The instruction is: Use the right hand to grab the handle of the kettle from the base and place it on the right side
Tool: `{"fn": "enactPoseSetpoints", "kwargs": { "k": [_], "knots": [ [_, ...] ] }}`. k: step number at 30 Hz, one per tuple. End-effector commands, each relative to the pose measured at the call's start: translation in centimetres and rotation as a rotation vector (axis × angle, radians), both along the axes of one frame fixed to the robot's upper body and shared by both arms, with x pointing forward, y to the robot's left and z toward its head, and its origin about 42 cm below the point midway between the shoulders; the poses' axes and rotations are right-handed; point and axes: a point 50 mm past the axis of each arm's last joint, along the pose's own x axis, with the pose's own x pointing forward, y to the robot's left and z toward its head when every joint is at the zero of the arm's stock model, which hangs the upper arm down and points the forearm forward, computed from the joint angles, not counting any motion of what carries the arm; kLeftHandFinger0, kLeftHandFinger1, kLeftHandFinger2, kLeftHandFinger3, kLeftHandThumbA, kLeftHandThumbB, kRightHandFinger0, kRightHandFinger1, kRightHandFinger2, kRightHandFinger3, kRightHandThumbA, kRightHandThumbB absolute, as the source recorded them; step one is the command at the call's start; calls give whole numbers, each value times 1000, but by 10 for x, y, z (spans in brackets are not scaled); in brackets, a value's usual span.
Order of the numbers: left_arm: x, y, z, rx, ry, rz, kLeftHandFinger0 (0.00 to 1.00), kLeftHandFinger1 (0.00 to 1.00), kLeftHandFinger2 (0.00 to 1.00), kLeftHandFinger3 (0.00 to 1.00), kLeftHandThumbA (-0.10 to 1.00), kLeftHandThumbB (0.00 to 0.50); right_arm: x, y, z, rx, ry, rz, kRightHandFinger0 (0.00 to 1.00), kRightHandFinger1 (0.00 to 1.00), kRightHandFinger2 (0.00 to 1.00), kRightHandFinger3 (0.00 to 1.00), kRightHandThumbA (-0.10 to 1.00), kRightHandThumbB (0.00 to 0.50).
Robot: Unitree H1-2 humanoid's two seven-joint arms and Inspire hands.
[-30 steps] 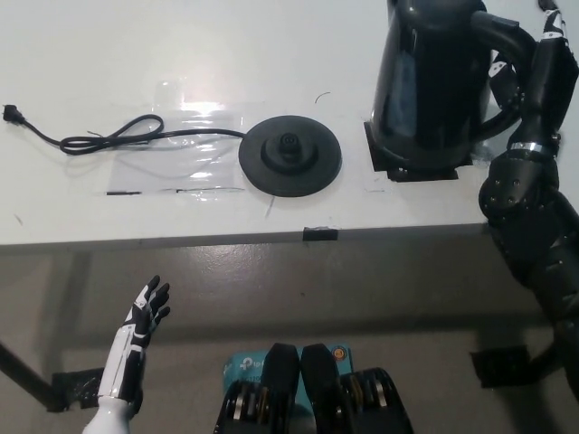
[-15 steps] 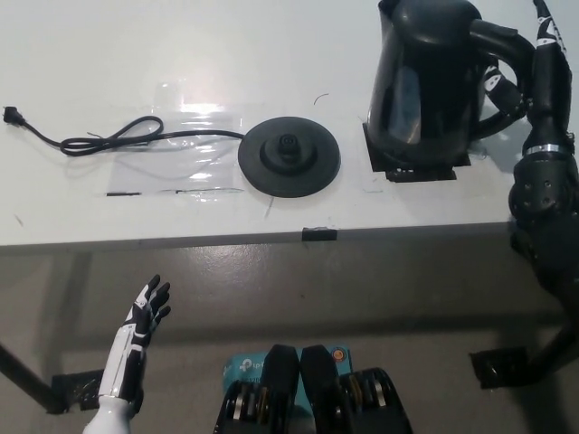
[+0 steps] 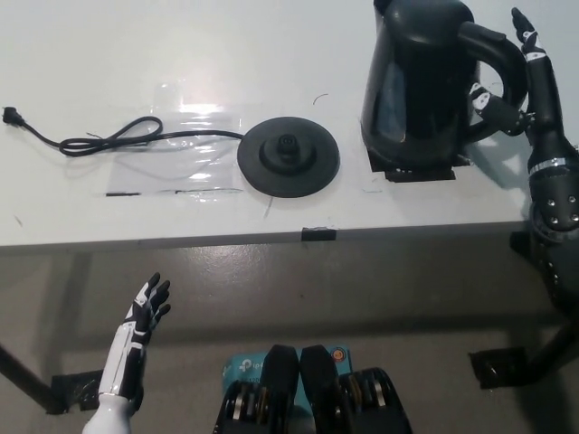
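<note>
- Where the white table takes up the upper half of the view, its front edge runs straight across the middle, with a small strip of black tape stuck on that edge.
- The black kettle stands upright on the table's right part, over black tape marks, well apart from the round base.
- The base lies flat near the table's middle; its cord trails left in loose curls to a plug, passing over a clear plastic sheet.
- The right hand is beside the kettle's handle, fingers spread apart; whether they touch the handle is unclear.
- The left hand hangs below the table edge at lower left, fingers apart, holding nothing.
- Below the table is a grey-brown floor.
</note>
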Motion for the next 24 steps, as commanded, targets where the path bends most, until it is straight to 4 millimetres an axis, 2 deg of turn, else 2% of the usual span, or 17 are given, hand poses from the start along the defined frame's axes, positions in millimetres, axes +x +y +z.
{"fn": "enactPoseSetpoints", "kwargs": {
  "k": [1, 8, 10, 12, 14, 18, 21, 22, 23, 24],
  "knots": [
    [7, 5, 15, -17, -81, -2, 1000, 1000, 1000, 1000, 1000, 500, -13, -9, 50, 85, -62, 185, 1000, 1000, 1000, 1000, 1000, 500],
    [9, 5, 16, -11, -84, -1, 1000, 1000, 1000, 1000, 1000, 500, -29, -17, 57, 135, -117, 225, 1000, 1000, 1000, 1000, 1000, 500],
    [9, 5, 17, -11, -86, -1, 1000, 1000, 1000, 1000, 1000, 500, -32, -19, 58, 179, -131, 251, 1000, 1000, 1000, 1000, 949, 500],
    [9, 5, 17, -12, -86, -1, 1000, 1000, 1000, 1000, 1000, 500, -36, -23, 59, 182, -136, 250, 1000, 1000, 1000, 1000, 965, 500],
    [10, 6, 17, -13, -85, 0, 1000, 1000, 1000, 1000, 1000, 500, -41, -30, 60, 178, -159, 210, 1000, 1000, 1000, 1000, 1000, 500],
    [11, 6, 18, -15, -87, -4, 1000, 1000, 1000, 1000, 1000, 500, -56, -44, 62, 184, -248, 83, 1000, 1000, 1000, 1000, 1000, 500],
    [13, 6, 19, -15, -92, -8, 1000, 1000, 1000, 1000, 1000, 500, -85, -45, 65, 116, -368, -108, 1000, 1000, 1000, 1000, 1000, 500],
    [14, 6, 20, -17, -93, -9, 1000, 1000, 1000, 1000, 1000, 500, -100, -40, 68, 73, -467, -129, 1000, 1000, 1000, 1000, 1000, 463],
    [16, 6, 21, -17, -95, -11, 1000, 1000, 1000, 1000, 1000, 500, -105, -38, 69, 60, -503, -133, 1000, 1000, 1000, 1000, 1000, 460],
    [17, 6, 22, -16, -98, -14, 1000, 1000, 1000, 1000, 1000, 500, -130, -23, 69, 19, -574, -125, 1000, 1000, 1000, 1000, 1000, 479]
  ]
}}
